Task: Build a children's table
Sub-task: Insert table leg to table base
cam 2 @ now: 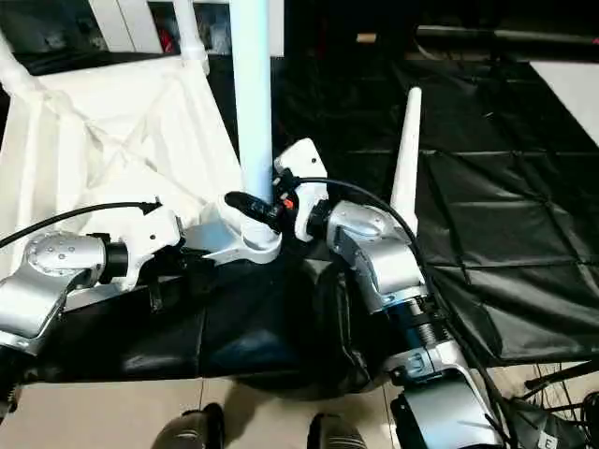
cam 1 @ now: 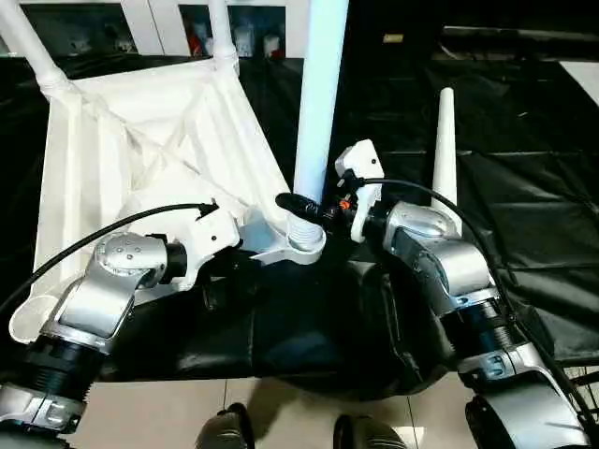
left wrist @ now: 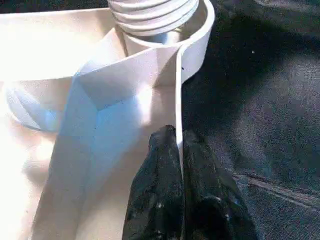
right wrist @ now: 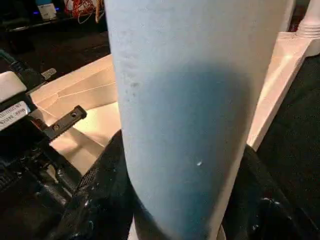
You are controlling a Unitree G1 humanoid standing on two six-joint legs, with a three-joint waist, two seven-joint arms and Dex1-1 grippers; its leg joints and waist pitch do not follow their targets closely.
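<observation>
My right tool (cam 1: 298, 204) grips a white leg (cam 1: 318, 103) low on its shaft, one black finger on either side, holding it upright at centre frame with its ribbed end seated in a corner socket (cam 1: 298, 245) of the upturned tabletop (cam 1: 140, 140). My left tool (left wrist: 179, 165) is pinched shut on the tabletop's thin rim (left wrist: 178, 90) just beside that socket, steadying the piece. The children's table lies upside down on the black-sheeted worktop (cam 1: 524, 168), filling the upper left of the head views, its ribbed underside facing up. Two more legs already stand in the far corners, one at the top left (cam 1: 28, 42) and one at top centre (cam 1: 221, 33). A fourth leg (cam 1: 444, 150) lies loose on the sheet at right of centre, behind my right forearm.

This looks like the third leg going in. The ribs still show above the socket's lip, so I judge it is not fully home. The next move calls for turning or pressing the leg down along its own axis while the left tool keeps the rim from sliding or tipping. After that, the right tool would have to let go and reach for the loose leg, bound for the near-left corner (cam 1: 28, 323).
</observation>
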